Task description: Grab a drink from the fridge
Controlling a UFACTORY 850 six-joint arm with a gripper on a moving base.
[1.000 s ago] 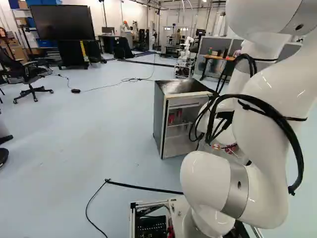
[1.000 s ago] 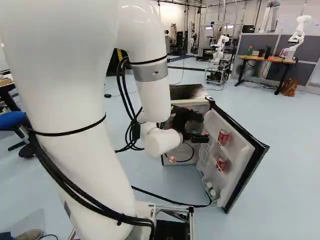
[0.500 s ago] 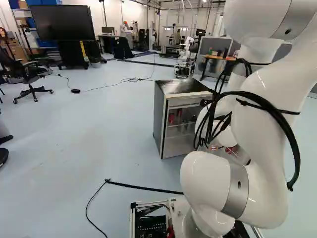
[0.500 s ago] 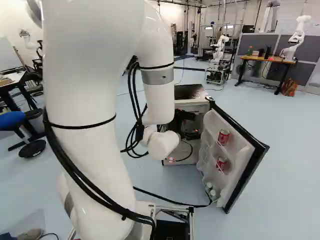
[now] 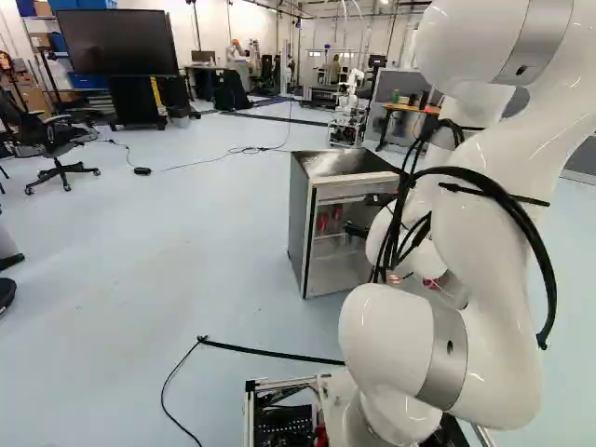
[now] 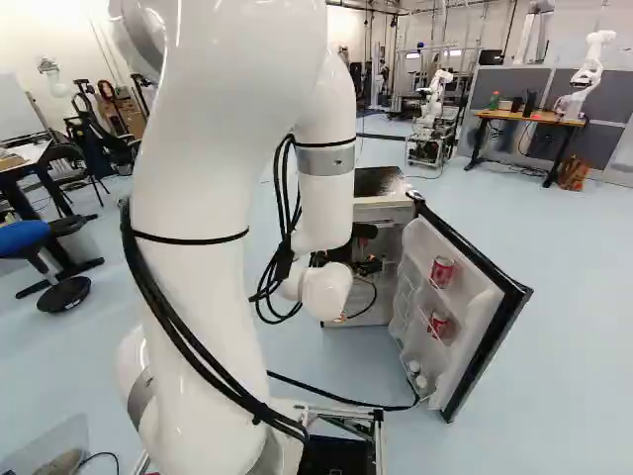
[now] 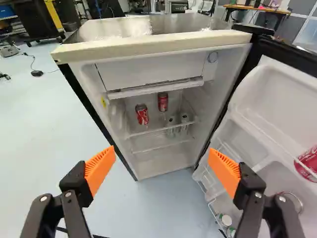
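A white arm (image 6: 203,257) of smooth, rounded segments rises and bends forward, its end effector (image 5: 357,213) spread wide in front of an open fridge (image 5: 299,223), the ridged orange pads (image 7: 100,167) slanting apart. Two shiny red cans (image 7: 142,114) stand upright on the inner shelf (image 7: 156,131), ahead of the gap between the pads, near pale containers (image 7: 184,119). Two more red cans (image 6: 442,271) sit in the moulded white racks of the black-edged door (image 6: 495,332)
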